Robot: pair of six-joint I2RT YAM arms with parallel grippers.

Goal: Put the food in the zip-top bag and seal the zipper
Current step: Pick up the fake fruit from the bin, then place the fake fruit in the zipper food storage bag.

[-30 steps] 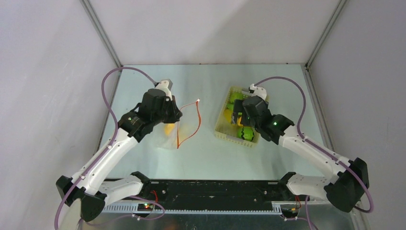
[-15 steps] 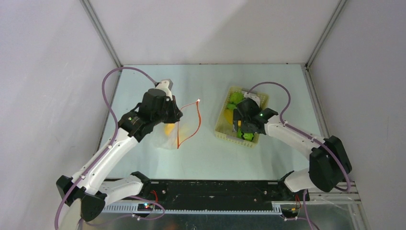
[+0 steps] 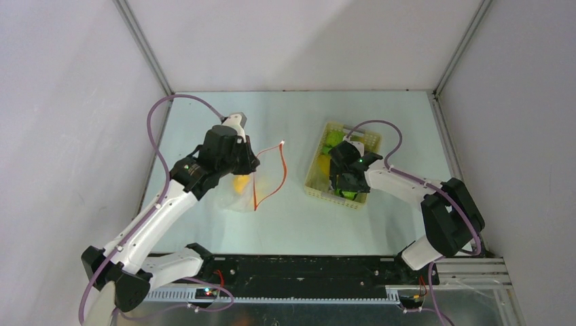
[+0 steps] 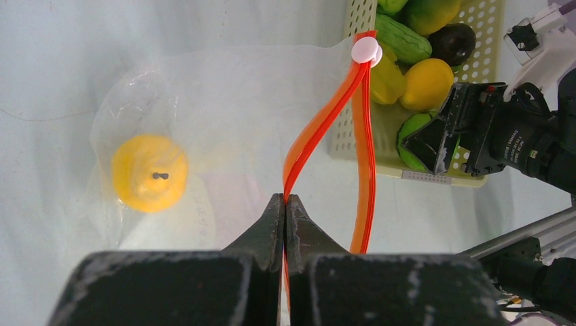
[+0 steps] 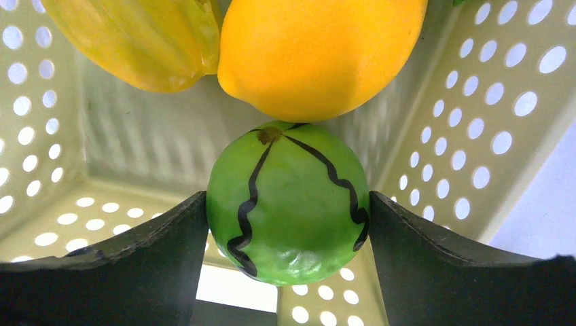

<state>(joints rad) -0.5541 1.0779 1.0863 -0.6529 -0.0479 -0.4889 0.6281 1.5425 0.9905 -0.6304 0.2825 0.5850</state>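
Red-orange zipper (image 4: 319,125) of the clear zip-top bag (image 4: 224,95) is pinched between the left gripper's (image 4: 285,198) pressed-together fingers, and the bag's mouth gapes. A yellow fruit (image 4: 149,173) lies inside the bag. The right gripper (image 5: 288,207) clasps a green striped melon (image 5: 289,183) inside the lattice basket (image 5: 475,102), touching a lemon (image 5: 319,47).

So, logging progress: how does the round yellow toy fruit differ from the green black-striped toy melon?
The round yellow toy fruit lies inside the clear zip-top bag; the green black-striped toy melon sits in the pale perforated basket. No gripper touches the fruit; the right gripper presses both sides of the melon. The fruit is plain yellow; the melon has wavy black lines. Both are roundish.
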